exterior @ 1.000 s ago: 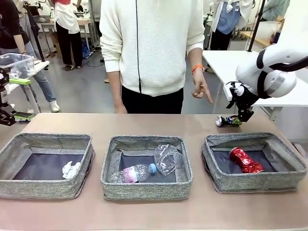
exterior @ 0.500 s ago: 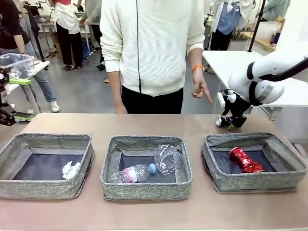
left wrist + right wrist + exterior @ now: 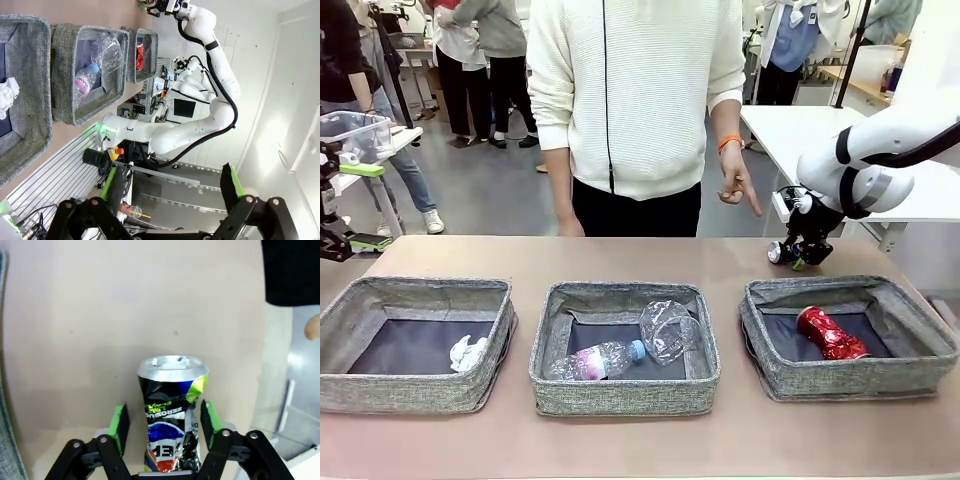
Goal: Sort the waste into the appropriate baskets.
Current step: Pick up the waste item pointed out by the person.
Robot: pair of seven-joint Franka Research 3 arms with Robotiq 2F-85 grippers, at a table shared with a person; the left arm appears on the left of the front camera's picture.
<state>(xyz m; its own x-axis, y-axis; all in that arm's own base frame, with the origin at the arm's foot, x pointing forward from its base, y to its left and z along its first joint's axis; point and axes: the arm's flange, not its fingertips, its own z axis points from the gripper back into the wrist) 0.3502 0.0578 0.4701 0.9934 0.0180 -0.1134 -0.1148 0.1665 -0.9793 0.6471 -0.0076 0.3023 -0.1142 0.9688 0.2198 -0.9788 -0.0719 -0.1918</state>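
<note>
A crushed dark-blue can (image 3: 172, 410) lies on the table behind the right basket (image 3: 920, 345), its end showing in the front view (image 3: 776, 252). My right gripper (image 3: 165, 422) (image 3: 802, 254) straddles it, closing: the left pad (image 3: 120, 422) stands a little off the can and the right pad is close against it. That basket holds a crushed red can (image 3: 830, 333). The middle basket (image 3: 552, 345) contains a clear bottle (image 3: 595, 360) and a crushed cup (image 3: 668, 328). A paper ball (image 3: 468, 353) lies in the left basket (image 3: 360, 390). My left gripper (image 3: 171, 172) is open and empty, off the table's left edge.
A person in a white sweater stands at the far side, one hand (image 3: 740, 190) pointing down near the right arm. A white table (image 3: 775, 125) sits behind on the right. Bare tabletop runs in front of and behind the baskets.
My right gripper has moved left and down over the dark-blue can, and its jaws have narrowed around it. The left arm is still.
</note>
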